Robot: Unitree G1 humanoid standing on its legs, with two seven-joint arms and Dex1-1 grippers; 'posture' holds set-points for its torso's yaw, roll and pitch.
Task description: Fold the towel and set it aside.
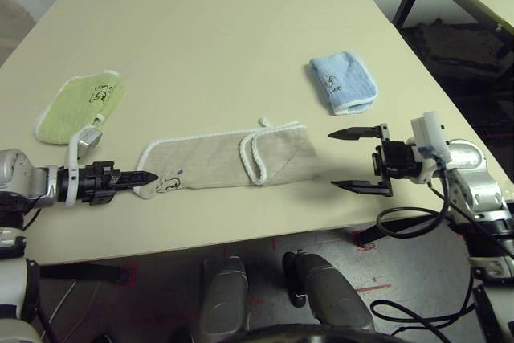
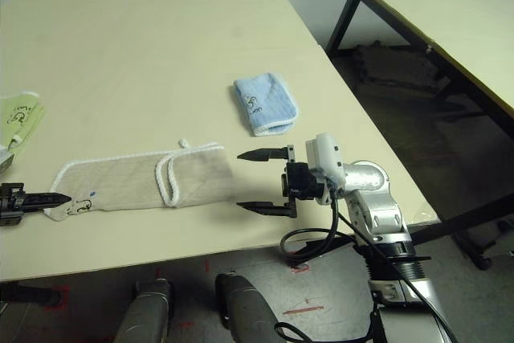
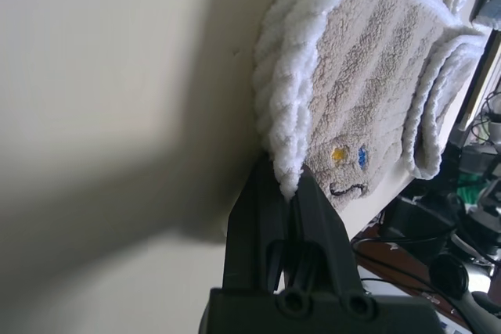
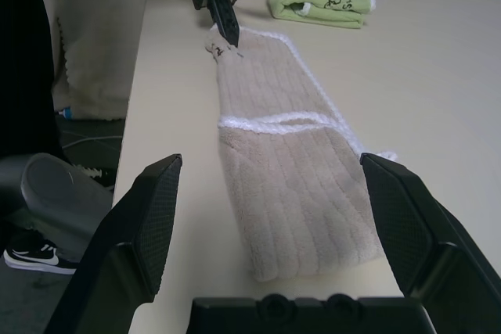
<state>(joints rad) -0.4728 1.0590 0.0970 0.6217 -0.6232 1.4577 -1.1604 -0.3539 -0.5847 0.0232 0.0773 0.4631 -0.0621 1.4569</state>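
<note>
Our left gripper (image 1: 151,176) reaches in low from the left, its fingers pinched on the left end of the towel (image 1: 225,160), which lies folded lengthwise near the counter's (image 1: 225,46) front edge. Our right gripper (image 1: 347,160) points level toward the towel's right end, fingers spread wide, holding nothing.

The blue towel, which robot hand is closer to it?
Right. The right hand hangs open just in front of the blue towel; the left hand pinches the beige towel's far end.

Count on the table (image 1: 241,54): three towels — one beige towel (image 1: 217,158), one light-green towel (image 1: 80,106), one light-blue towel (image 1: 344,82). Two grippers: left gripper (image 1: 148,176), right gripper (image 1: 345,160). A second table (image 2: 450,22) stands alongside.
</note>
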